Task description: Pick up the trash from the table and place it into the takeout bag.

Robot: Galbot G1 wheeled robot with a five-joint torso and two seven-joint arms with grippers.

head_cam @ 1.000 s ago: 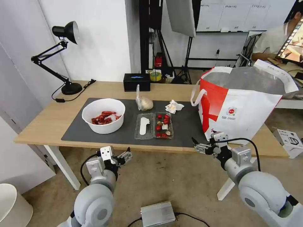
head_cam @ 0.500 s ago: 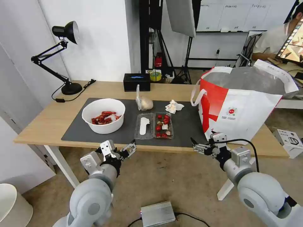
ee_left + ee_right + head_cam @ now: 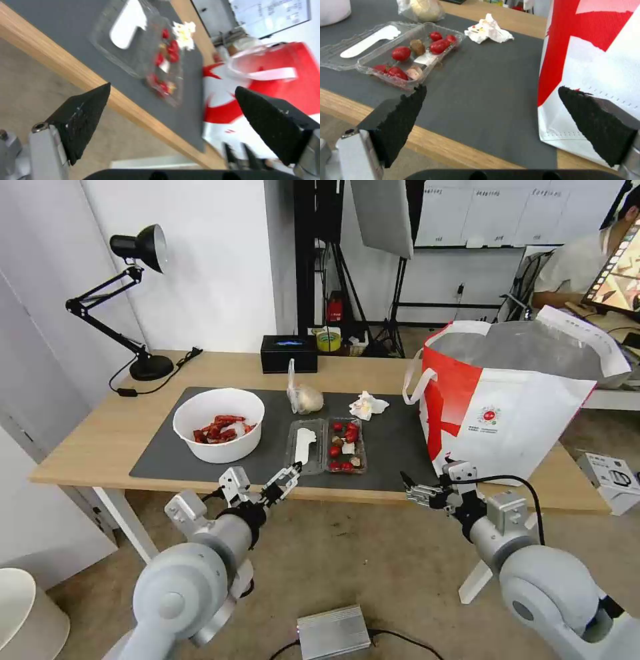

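Table (image 3: 100, 433): light wood, matt, visible grain at the front edge. Mat (image 3: 393, 447): dark grey, matt, smooth. Bowl (image 3: 219, 425): white, smooth, faintly glossy. Tray (image 3: 403, 53): clear thin plastic — glossy. Tissue (image 3: 488, 31): crumpled white paper. Takeout bag (image 3: 513, 407): woven-look white-and-red fabric — dull silver foil lining.

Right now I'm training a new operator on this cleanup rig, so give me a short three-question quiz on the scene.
1. True or false: the crumpled tissue already lies inside the takeout bag.
2. Which piece of trash lies nearest the left gripper? A) white bowl B) clear plastic tray C) knotted clear bag
3. Fill in: the right gripper hangs open at the table's front edge, close beside the ____.

Key: 1 false, it lies on the grey mat; 2 B; 3 takeout bag.
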